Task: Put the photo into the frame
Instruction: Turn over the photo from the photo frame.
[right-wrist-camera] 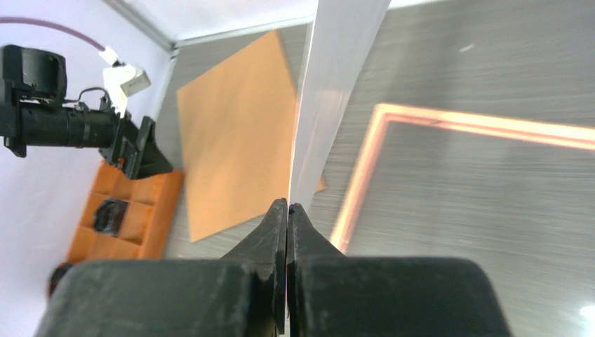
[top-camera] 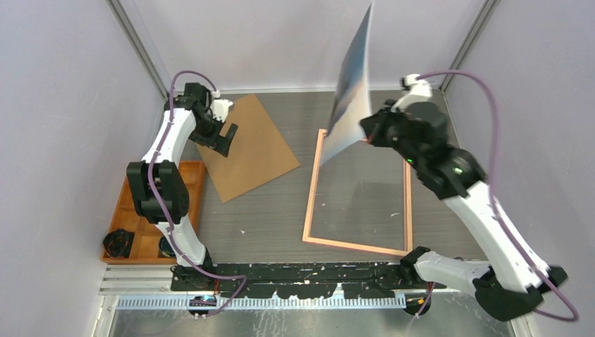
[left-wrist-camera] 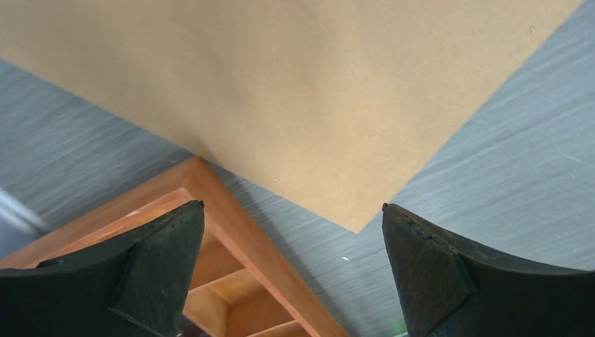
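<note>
The photo (top-camera: 354, 84) was held off the surface (top-camera: 281, 210), standing nearly on edge. Its lower edge was pinched in the right pincer (top-camera: 366, 133), which was clamped tight on it. The sheet's low corner hung over the far left corner of the frame (top-camera: 310, 203); whether they touched could not be told. The frame was lying flat, right of centre, with no print laid inside it. The left pincer (top-camera: 226, 140) was spread wide and empty, held over the left part of the brown backing board (top-camera: 249, 147), near the orange tray (top-camera: 140, 210). Step judged: photo brought over the frame for insertion, not yet laid in. The next move was judged to call for the sheet to be tipped flat, squared to the borders and lowered inside them before release. A thin print gripped at one edge could be expected to sag or catch on a border.
</note>
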